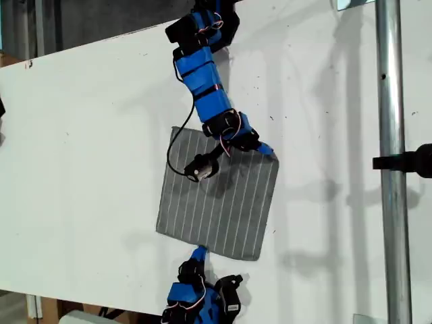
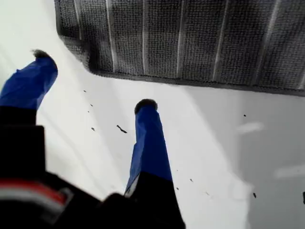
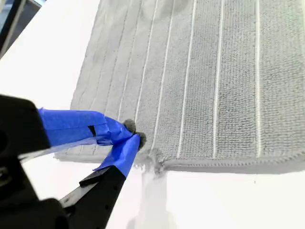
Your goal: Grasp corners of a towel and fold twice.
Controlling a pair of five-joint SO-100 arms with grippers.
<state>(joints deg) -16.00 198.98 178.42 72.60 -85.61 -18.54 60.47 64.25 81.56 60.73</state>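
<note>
The grey towel [image 1: 219, 202] with thin white stripes lies flat on the white table [image 1: 81, 169]. My first gripper [image 1: 265, 149], on the arm reaching in from the exterior view's top, hovers open at the towel's far corner [image 2: 71, 36] toward the exterior view's right. Its two blue fingers straddle bare table just short of the towel [image 2: 190, 38] edge, as my first gripper [image 2: 93, 80] shows from the wrist. My second gripper [image 1: 199, 254], at the exterior view's bottom, is shut on the near edge of the towel [image 3: 214, 71]. The fabric puckers beside my second gripper [image 3: 132, 133].
A vertical metal pole [image 1: 391, 169] with a black clamp [image 1: 412, 160] stands at the exterior view's right. A black cable [image 1: 177, 152] from the first arm loops over the towel's far part. Small dark specks [image 2: 121, 129] dot the table.
</note>
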